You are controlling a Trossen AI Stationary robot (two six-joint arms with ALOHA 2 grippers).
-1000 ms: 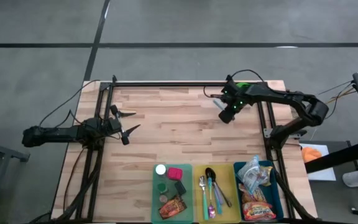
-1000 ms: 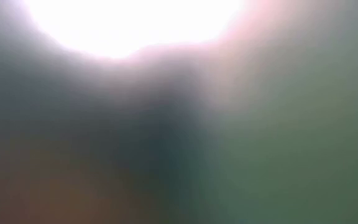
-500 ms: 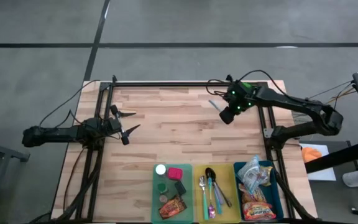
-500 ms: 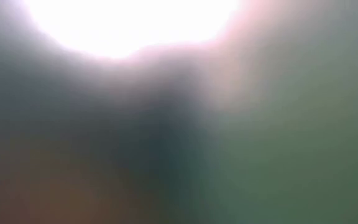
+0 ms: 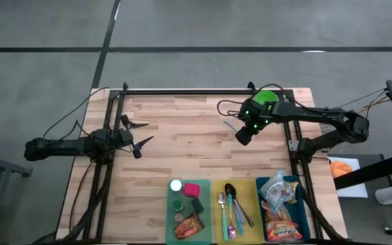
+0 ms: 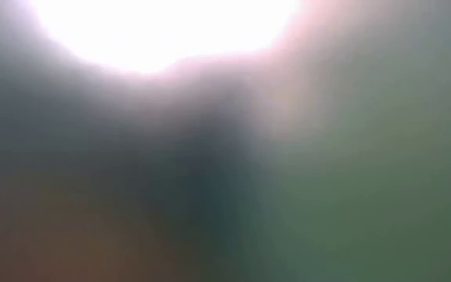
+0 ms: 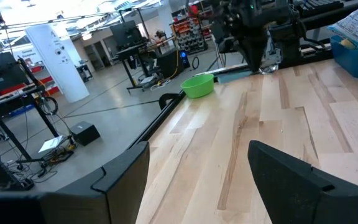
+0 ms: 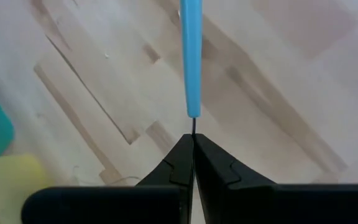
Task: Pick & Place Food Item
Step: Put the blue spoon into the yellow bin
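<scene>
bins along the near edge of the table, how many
3, side by side at the table's near edge: a green bin on the left, a yellow bin in the middle, a blue bin on the right. Nothing suggests another is hidden.

Right gripper (image 5: 231, 126) farther from the table's right edge.

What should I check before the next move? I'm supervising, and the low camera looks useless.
1. Right hand shut on the thin tip of the blue utensil: ok.
2. Utensil lifted off the table: cannot tell.
3. Left hand open, holding nothing, at the table's left edge: ok.
4. Green bowl upright at the far edge, beside the right arm: ok.
5. Yellow tray with cutlery at the near edge: ok.
6. Low view usable: not ok, washed out.
</scene>
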